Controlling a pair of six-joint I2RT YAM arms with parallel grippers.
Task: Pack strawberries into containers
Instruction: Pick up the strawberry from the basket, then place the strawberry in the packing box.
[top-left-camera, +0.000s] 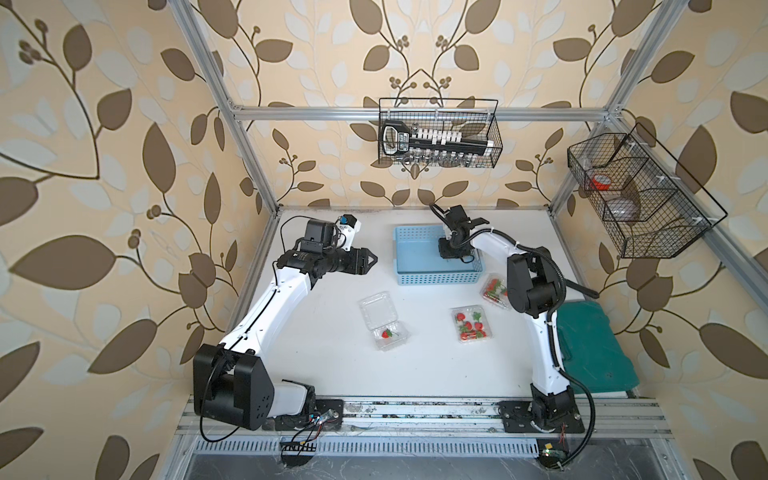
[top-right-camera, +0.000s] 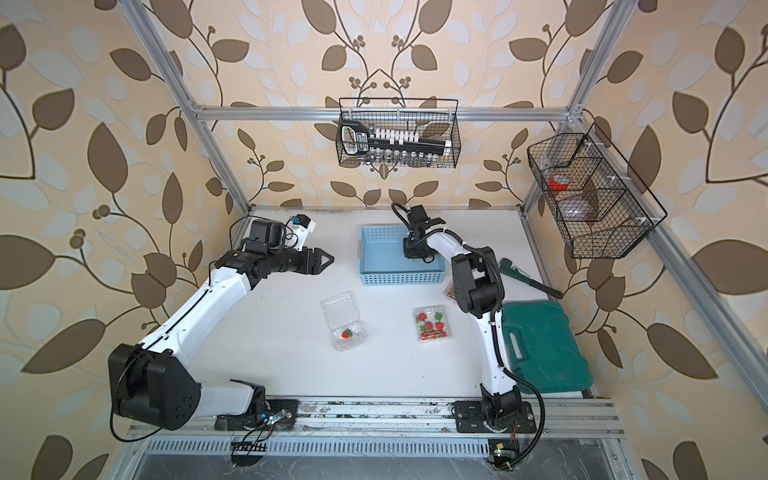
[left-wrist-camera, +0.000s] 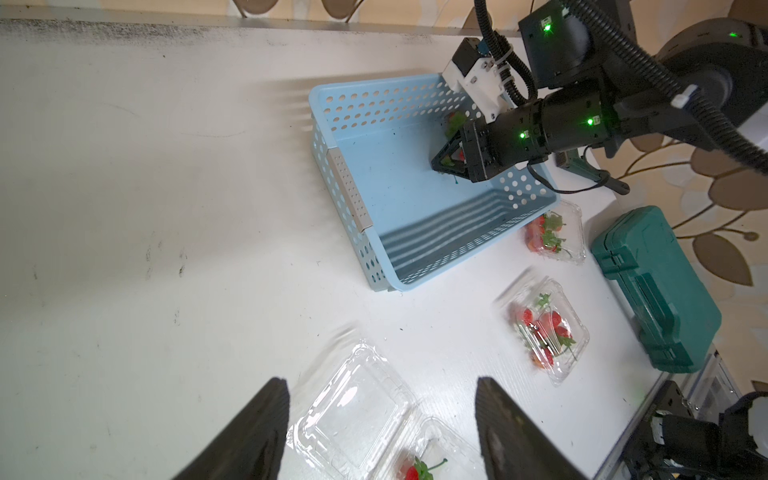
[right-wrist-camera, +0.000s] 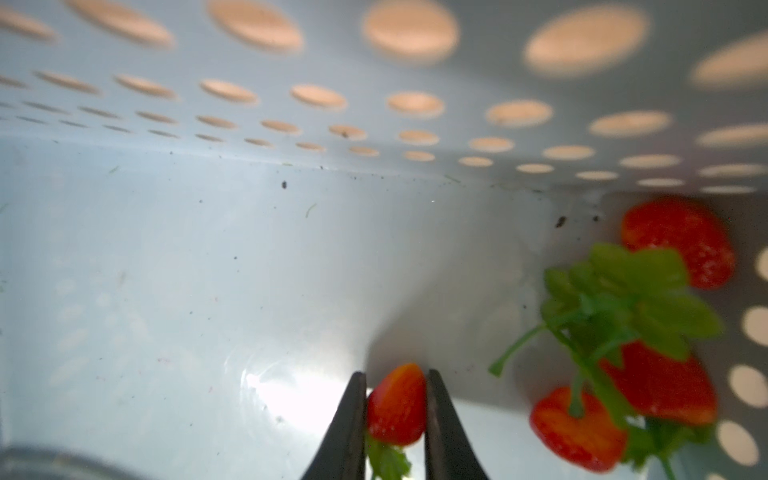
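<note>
- The right gripper (right-wrist-camera: 395, 376) is closed on one strawberry (right-wrist-camera: 397, 405). Its fingers (right-wrist-camera: 349, 424) press the fruit's two flanks, with the red tip pointing forward and the green top back toward the wrist.
- This gripper sits inside the blue basket (top-left-camera: 415, 276), low over the floor and close to a perforated wall.
- Three loose strawberries (right-wrist-camera: 660, 382) lie clustered in the basket corner just beside the right gripper, their leaves tangled together. The fingers do not touch them.
- The left gripper (left-wrist-camera: 380, 382) is open, its fingers apart with nothing between them. It hangs clear of the table (top-left-camera: 332, 365), well apart from the basket.
- The open container (top-left-camera: 384, 322) lies on the table near the left gripper, in front of and below its fingertips, lid folded back. A single berry (top-left-camera: 387, 333) rests in its tray, and the gripper does not touch the container.
- The second container (top-left-camera: 473, 324) stands in front of the basket, nearer the right arm. Its lid appears to be down and several berries are inside.
- The third container (top-left-camera: 492, 291) sits just outside the basket wall, near the right gripper. It is partly hidden by the right arm, and berries show inside.
- The green case (top-left-camera: 594, 345) lies beyond the right arm, well apart from both grippers.
</note>
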